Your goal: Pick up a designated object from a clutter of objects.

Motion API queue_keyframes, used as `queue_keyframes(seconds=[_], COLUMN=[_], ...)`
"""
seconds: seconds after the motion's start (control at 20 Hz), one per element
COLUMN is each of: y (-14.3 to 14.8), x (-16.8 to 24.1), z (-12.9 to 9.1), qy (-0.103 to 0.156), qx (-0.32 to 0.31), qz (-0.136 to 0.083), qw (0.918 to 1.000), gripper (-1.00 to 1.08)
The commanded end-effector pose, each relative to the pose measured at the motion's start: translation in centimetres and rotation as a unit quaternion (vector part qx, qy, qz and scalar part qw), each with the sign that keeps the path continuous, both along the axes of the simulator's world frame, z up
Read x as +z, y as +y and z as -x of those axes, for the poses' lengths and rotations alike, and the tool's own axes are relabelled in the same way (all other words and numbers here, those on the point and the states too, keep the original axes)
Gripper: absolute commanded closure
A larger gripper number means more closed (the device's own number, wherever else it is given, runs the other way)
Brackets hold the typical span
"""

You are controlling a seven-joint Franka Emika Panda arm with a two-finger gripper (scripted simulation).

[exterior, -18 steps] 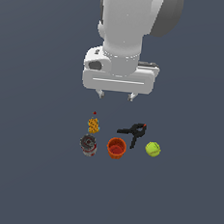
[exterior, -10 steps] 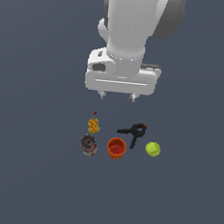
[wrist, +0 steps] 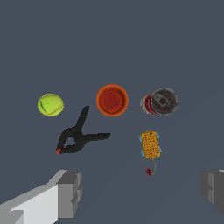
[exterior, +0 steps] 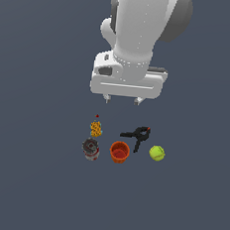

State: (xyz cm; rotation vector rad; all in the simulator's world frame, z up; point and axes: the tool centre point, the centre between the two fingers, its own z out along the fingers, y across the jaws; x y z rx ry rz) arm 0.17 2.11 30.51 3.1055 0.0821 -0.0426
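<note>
The designated object (exterior: 95,128) is a small orange-yellow gridded block with blue edges and a small red tip; it lies in the clutter, just behind the grey-and-red can (exterior: 90,148). The wrist view shows the block (wrist: 150,145) between my fingers' lines, nearer the can (wrist: 159,102). My gripper (exterior: 122,100) hangs open and empty above and behind the clutter, not touching anything. In the wrist view the gripper (wrist: 142,192) shows wide-apart grey fingers (wrist: 70,192).
An orange-red cup (exterior: 119,152) sits beside the can. A black clamp with red tips (exterior: 137,135) lies behind the cup. A yellow-green ball (exterior: 156,153) is at the exterior view's right. All rest on a flat dark grey floor (exterior: 30,188).
The arm has shifted slightly toward the exterior view's right and a little lower. The objects have not moved and the gripper has stayed open.
</note>
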Motion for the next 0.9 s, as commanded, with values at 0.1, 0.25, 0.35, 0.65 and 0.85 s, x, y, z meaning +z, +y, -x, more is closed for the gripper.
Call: queue_keyframes(seconds=[0.1, 0.25, 0.35, 0.65, 0.85], y=[-0.5, -1.1, -1.7, -3.8, -5.6], x=[-1.2, -2.6, -3.7, -8.3, -11.9], z=[0.0, 0.0, 0.1, 0.7, 1.7], qy=[0.0, 0.0, 0.0, -0.002, -0.004], qx=[0.005, 0.01, 0.015, 0.032, 0.045], qz=[-0.002, -0.005, -0.007, -0.015, -0.019], qw=[1.0, 0.9999, 0.9999, 0.9994, 0.9988], gripper=[-0.92, -0.92, -0.92, -0.92, -0.92])
